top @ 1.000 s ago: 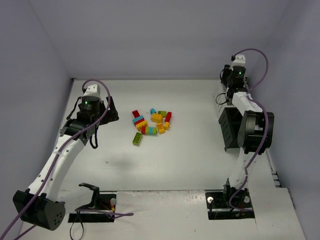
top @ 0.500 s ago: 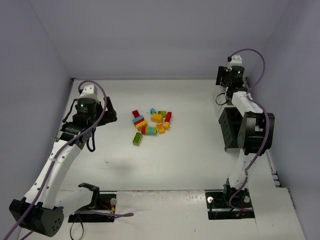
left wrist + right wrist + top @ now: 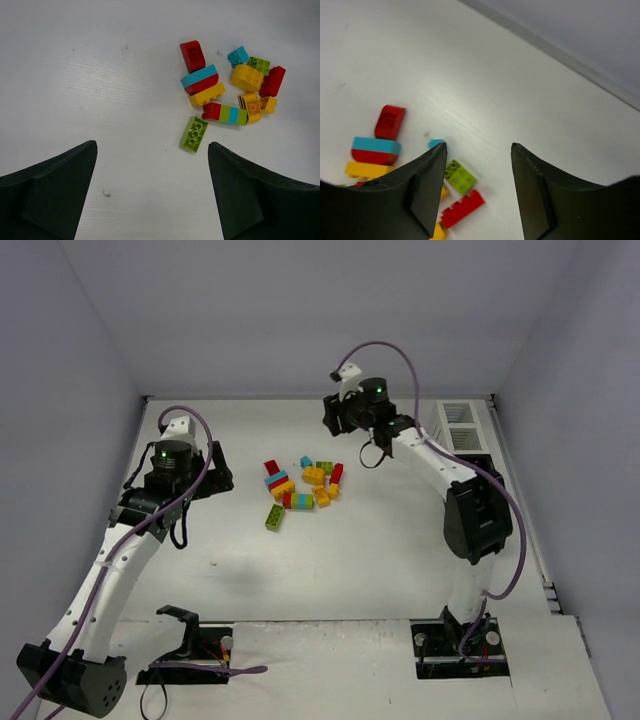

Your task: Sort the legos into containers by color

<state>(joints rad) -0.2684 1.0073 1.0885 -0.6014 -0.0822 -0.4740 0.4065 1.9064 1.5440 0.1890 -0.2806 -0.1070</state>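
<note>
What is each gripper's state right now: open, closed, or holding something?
The black-fingered left gripper: open, holding nothing.
The black-fingered right gripper: open, holding nothing.

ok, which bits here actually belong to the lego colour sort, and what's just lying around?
Job:
small plastic studded bricks, red, yellow, orange, green, cyan
white and black slatted plastic bins, far right
left end effector, right end effector, both open

Lying about:
black hook-shaped bracket by the left base
loose purple cable end beside it

Legos (image 3: 247,78) red, yellow, orange, lime & cyan, one bar (image 3: 226,113) striped red/lime/cyan/lime, on white worktop (image 3: 100,75); visible containers (image 3: 460,414) white & black w/ slatted sides.
</note>
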